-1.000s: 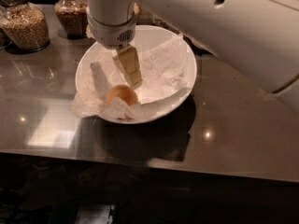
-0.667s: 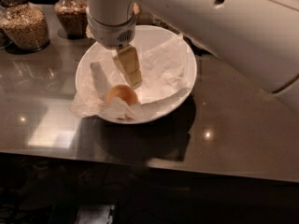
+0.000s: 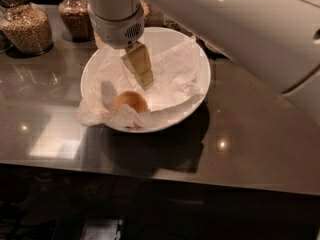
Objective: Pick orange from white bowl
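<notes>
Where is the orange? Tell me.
In the camera view, the orange lies on paper near the front-left rim of the white bowl; the gripper hangs over the bowl's middle, just beyond it.

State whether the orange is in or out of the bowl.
In: the orange rests on paper inside the white bowl, near its front rim; the gripper hovers just behind it.

One view only: the counter (image 3: 250, 134) is seen from high in front, tilted steeply down, fairly near. The gripper (image 3: 144, 79) is framed upper centre, over the bowl (image 3: 196, 59); the arm (image 3: 240, 29) is cut off upper right.
</notes>
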`<state>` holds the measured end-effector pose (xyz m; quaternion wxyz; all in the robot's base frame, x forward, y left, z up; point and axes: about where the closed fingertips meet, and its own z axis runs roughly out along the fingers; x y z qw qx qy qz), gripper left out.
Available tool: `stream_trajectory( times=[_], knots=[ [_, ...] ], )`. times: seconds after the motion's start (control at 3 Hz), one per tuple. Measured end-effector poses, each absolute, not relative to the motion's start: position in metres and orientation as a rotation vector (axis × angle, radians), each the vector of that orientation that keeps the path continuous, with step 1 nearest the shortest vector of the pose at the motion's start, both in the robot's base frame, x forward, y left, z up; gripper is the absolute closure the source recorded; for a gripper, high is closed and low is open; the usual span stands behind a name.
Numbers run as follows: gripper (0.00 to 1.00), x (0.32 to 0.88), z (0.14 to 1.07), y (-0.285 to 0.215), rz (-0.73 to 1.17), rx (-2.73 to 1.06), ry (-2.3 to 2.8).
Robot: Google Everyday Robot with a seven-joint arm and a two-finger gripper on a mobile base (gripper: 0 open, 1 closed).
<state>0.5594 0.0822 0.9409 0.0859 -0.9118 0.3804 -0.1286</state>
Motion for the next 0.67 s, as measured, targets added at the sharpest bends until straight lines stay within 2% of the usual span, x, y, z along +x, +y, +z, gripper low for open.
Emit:
stream_trajectory(
  times=[0.33,0.67],
  knots=[
    [0.23,0.551,0.933,0.074,-0.332,-2.803,1.132],
    [0.19,0.547,0.915,0.065,-0.241,-2.833,1.156]
  ],
)
